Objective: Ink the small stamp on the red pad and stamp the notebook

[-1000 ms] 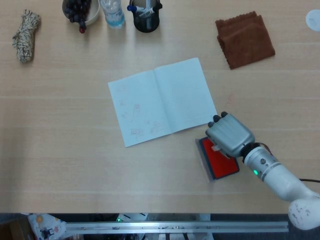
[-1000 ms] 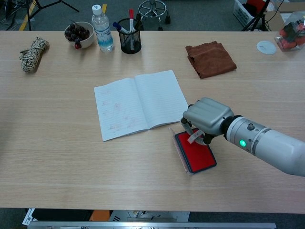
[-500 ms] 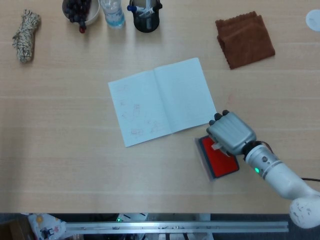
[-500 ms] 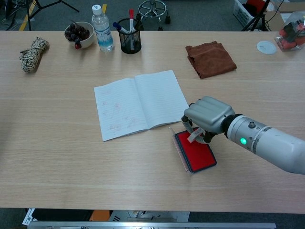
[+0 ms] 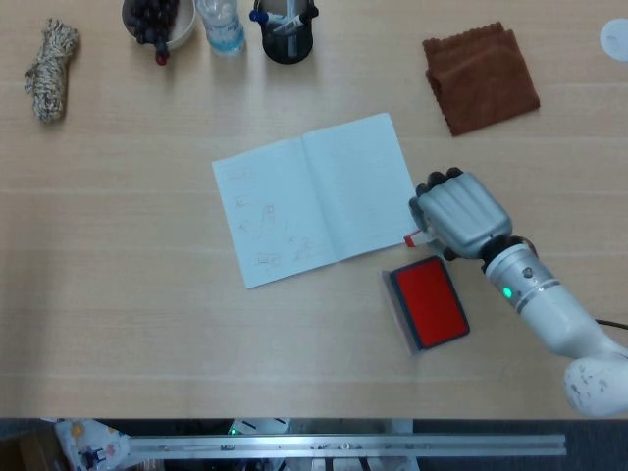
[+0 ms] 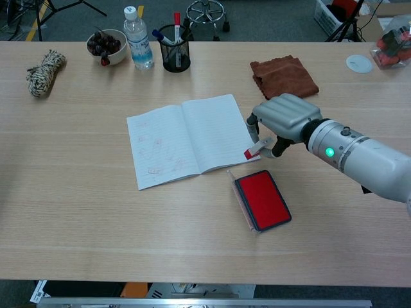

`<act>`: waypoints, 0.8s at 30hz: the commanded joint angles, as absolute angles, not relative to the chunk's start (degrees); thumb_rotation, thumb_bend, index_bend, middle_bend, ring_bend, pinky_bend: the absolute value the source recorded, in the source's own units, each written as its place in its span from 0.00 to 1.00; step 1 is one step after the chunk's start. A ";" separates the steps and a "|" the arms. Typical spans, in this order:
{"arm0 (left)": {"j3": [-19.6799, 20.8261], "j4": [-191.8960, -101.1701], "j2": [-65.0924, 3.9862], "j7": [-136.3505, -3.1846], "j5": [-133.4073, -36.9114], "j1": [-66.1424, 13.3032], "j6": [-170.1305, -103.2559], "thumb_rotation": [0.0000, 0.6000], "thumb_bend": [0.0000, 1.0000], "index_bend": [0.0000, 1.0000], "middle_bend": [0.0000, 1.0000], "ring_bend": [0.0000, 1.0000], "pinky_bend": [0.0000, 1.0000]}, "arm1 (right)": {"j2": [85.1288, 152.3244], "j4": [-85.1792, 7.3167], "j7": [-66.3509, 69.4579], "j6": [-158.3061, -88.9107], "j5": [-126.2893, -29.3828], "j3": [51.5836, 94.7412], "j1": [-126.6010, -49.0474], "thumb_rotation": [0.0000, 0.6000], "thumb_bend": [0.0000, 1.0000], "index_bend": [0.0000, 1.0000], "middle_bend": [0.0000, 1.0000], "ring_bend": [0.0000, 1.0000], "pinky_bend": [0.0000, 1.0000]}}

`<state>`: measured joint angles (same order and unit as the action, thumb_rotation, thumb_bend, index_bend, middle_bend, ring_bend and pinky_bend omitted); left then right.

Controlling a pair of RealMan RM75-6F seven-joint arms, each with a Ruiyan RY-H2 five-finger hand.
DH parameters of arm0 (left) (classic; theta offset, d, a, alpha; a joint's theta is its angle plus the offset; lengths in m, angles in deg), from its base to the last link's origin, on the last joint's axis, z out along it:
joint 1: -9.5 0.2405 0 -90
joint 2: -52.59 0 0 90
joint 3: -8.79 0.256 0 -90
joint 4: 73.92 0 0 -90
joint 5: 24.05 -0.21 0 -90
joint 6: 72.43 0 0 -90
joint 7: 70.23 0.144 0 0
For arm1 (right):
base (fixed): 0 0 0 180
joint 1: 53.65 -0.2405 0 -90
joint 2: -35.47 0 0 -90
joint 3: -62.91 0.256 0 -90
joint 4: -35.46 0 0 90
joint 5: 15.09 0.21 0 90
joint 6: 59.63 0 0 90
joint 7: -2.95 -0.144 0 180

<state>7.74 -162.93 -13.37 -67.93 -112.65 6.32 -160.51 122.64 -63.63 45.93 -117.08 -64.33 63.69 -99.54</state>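
- A coil of rope (image 6: 44, 72) lies at the table's far-left edge, at about ten o'clock from the open notebook (image 6: 189, 139).
- A bowl of dark fruit (image 6: 107, 45), a water bottle (image 6: 139, 38) and a black pen cup (image 6: 174, 49) stand in a row along the far side, between eleven and twelve o'clock from the notebook.
- The notebook lies open and flat near the table's middle; its left page carries several faint red marks, its right page looks unmarked.
- The red pad (image 6: 261, 200) sits open on the wood at about four o'clock from the notebook, just beside its lower right corner and apart from the hand.
- The small stamp (image 6: 255, 150) is pinched in the right hand (image 6: 286, 117), its red face tipped down toward the left, just over the right edge of the notebook's right page; whether it touches the paper cannot be told.
- The right hand is curled around the stamp, at about twelve o'clock from the pad.
- A folded brown cloth (image 6: 283, 79) lies at about twelve o'clock from the hand.
- The left hand shows in neither view.
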 commanded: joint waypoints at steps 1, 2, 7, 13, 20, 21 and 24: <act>7.80 -163.07 -13.26 -67.79 -112.54 6.40 -160.46 1.00 0.26 0.13 0.11 0.13 0.07 | 125.12 -60.41 47.00 -116.34 -61.93 64.88 -100.94 1.00 0.34 0.63 0.44 0.27 0.30; 7.81 -163.12 -13.23 -67.76 -112.50 6.43 -160.46 1.00 0.26 0.13 0.11 0.13 0.07 | 125.65 -59.79 47.27 -116.18 -61.37 65.07 -101.22 1.00 0.34 0.63 0.44 0.27 0.30; 7.77 -163.13 -13.04 -67.94 -112.34 6.64 -160.70 1.00 0.27 0.14 0.11 0.13 0.07 | 128.29 -56.66 48.27 -115.48 -58.95 66.09 -102.68 1.00 0.34 0.63 0.44 0.27 0.30; 7.82 -163.00 -12.99 -67.92 -112.07 6.70 -160.44 1.00 0.26 0.14 0.11 0.13 0.07 | 130.60 -53.80 49.11 -115.01 -56.79 66.80 -103.99 1.00 0.34 0.64 0.44 0.27 0.30; 7.76 -162.83 -13.03 -67.96 -111.92 6.62 -160.16 1.00 0.26 0.14 0.11 0.13 0.07 | 132.50 -51.67 50.81 -114.60 -53.72 66.94 -105.31 1.00 0.34 0.64 0.44 0.27 0.30; 7.76 -162.81 -13.04 -67.95 -111.89 6.60 -160.11 1.00 0.26 0.14 0.11 0.13 0.07 | 132.73 -51.43 51.04 -114.50 -53.17 67.01 -105.51 1.00 0.34 0.64 0.44 0.27 0.30; 7.77 -162.79 -13.09 -67.86 -111.86 6.52 -159.90 1.00 0.27 0.14 0.11 0.13 0.07 | 133.55 -50.44 52.16 -114.19 -51.33 67.27 -106.42 1.00 0.34 0.64 0.44 0.27 0.30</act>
